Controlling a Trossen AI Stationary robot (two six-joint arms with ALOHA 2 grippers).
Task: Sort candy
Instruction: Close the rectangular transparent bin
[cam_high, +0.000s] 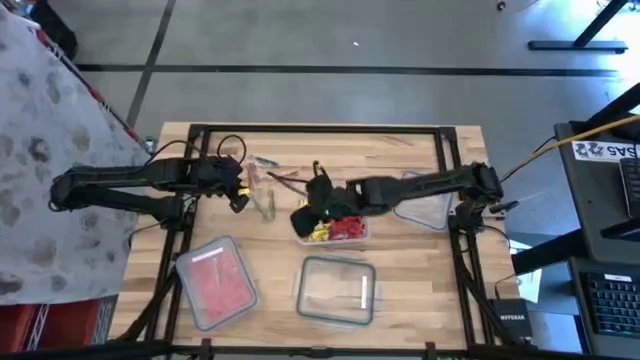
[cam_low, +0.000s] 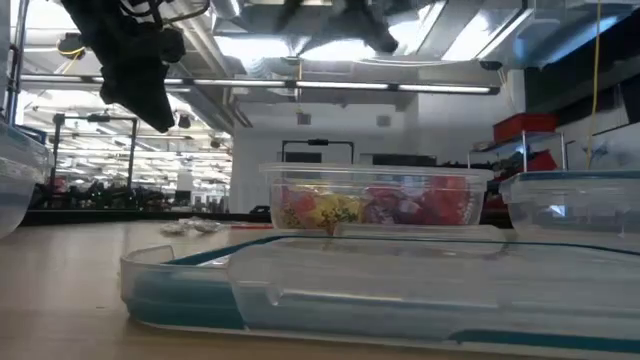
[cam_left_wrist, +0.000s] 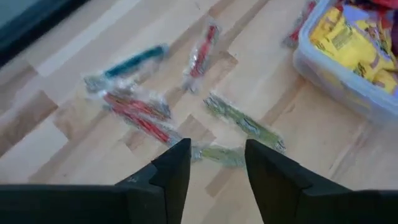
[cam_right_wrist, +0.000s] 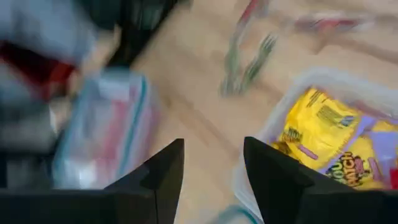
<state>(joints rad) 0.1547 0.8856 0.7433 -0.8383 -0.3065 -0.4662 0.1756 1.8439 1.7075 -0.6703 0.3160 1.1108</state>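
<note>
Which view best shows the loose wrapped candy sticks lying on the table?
The left wrist view: the loose candy sticks lie spread on the wood just ahead of the open left gripper, colours distinct. The high view shows them small, the right wrist view only a blurred few, and the low view a faint heap.

The left gripper (cam_left_wrist: 214, 165) hangs above the table (cam_high: 420, 300), left of centre, fingers parted and empty. The right gripper (cam_right_wrist: 211, 168) hangs above the table's centre, fingers likewise parted, holding nothing.
</note>
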